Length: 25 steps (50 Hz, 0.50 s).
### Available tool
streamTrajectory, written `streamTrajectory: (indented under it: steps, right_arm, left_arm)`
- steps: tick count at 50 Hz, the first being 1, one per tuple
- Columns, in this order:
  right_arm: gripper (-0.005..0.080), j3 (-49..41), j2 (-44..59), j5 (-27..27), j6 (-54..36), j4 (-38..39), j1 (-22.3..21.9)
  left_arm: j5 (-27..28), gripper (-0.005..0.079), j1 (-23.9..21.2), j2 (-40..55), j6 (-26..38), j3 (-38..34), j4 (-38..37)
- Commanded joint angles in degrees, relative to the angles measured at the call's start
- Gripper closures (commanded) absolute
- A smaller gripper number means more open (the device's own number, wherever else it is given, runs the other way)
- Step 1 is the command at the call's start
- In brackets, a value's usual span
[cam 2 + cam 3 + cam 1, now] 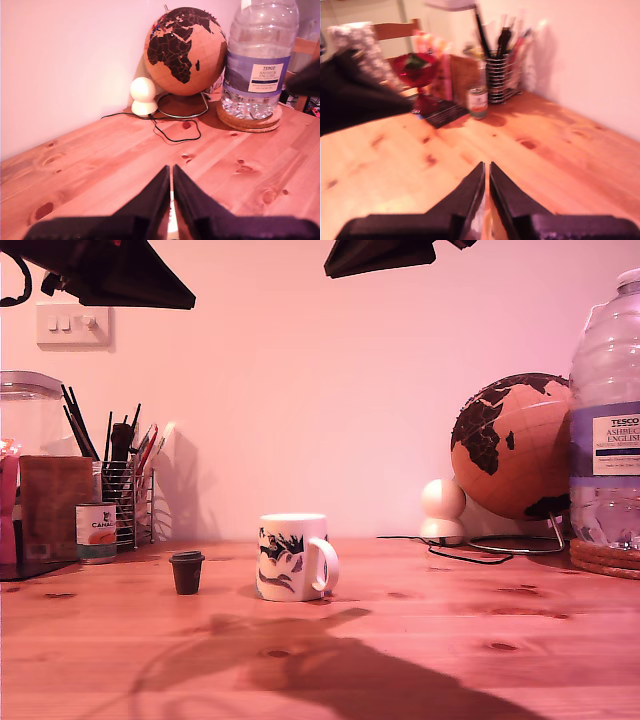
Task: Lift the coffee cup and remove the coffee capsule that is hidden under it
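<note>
Coffee cup (292, 556) upright at lower centre of the exterior view, coffee capsule (186, 571) uncovered just beside it toward that view's left, apart. My first gripper (172, 200) and my second gripper (486, 192): jaws pinched together, empty, aimed elsewhere; neither wrist view shows either item.

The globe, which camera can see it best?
The first wrist view shows the globe best: whole, close and sharp on its wire stand. The exterior view shows it partly hidden behind the water bottle. The second wrist view doesn't show it.
</note>
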Motion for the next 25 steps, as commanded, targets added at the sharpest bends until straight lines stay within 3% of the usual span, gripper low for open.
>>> streamTrajectory:
  steps: [1, 25]
  right_arm:
    - [0.0764, -2.5, -0.3, -0.9, 0.3, -0.1, 0.3]
    - [0.0764, -9.0, -1.3, -0.9, 0.9, 4.2, 2.1]
  left_arm:
    - [0.1, 0.0762, -0.3, 0.4, -0.4, -1.5, 0.6]
    - [-1.0, 0.0762, -3.5, 0.4, -0.2, -4.0, 1.1]
